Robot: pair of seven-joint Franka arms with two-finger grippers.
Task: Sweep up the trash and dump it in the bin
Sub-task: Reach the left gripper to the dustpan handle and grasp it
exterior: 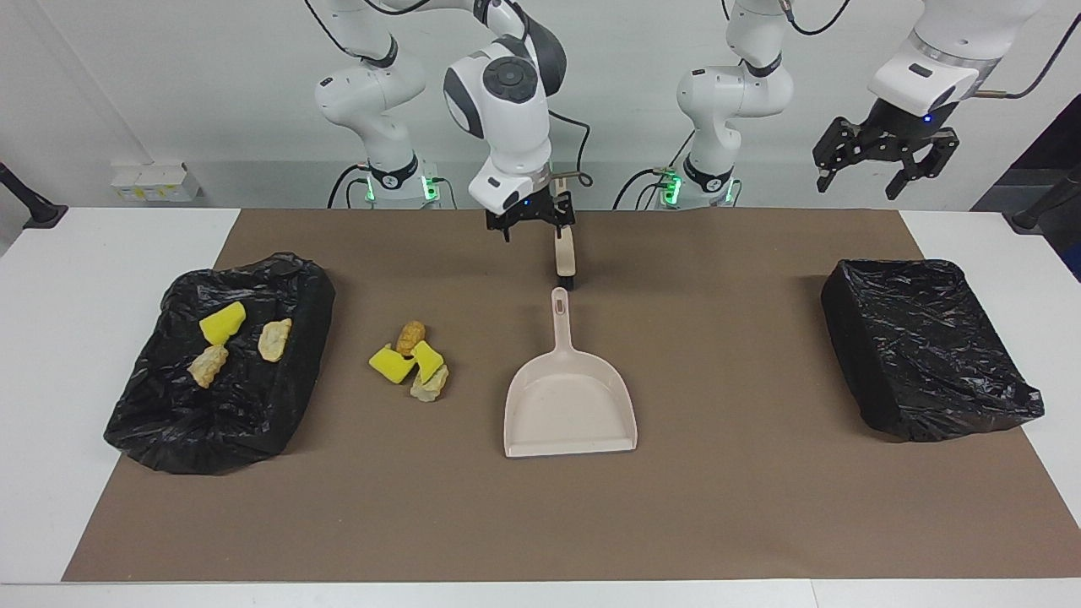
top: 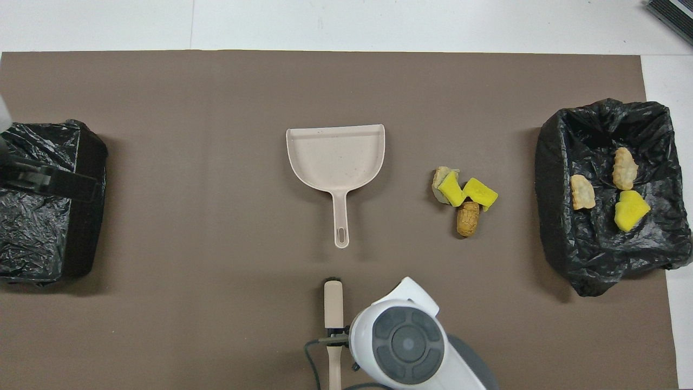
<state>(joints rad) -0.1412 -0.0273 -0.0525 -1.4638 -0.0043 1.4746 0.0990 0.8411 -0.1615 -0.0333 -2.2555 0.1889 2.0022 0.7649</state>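
1. Right gripper [exterior: 530,225]: raised over the brush [exterior: 564,253], at the mat edge nearest the robots. Jaws spread, holding nothing; no contact with the brush handle is evident.
2. Left gripper [exterior: 881,162]: raised above the left arm's end of the table, over the second bin in the overhead view. Jaws spread and empty. This arm is starting to move.
3. Trash on the mat [exterior: 411,361]: four scraps in a tight cluster, two yellow sponge pieces, one pale chunk, one brown lump. In the overhead view the cluster sits at about 3 o'clock from the dustpan [exterior: 570,397], between it and the bin toward the right arm's end.
4. Trash in the bin [exterior: 237,342]: three scraps, one yellow and two pale, lie inside the black-lined bin [exterior: 279,279] at the right arm's end of the table.
5. Dustpan: flat on the brown mat [exterior: 726,507], handle pointing toward the robots, pan empty. The brush lies at 6 o'clock from it in the overhead view, just short of the handle tip.
6. Second bin [exterior: 925,346]: black-lined, at the left arm's end, no scraps visible inside.
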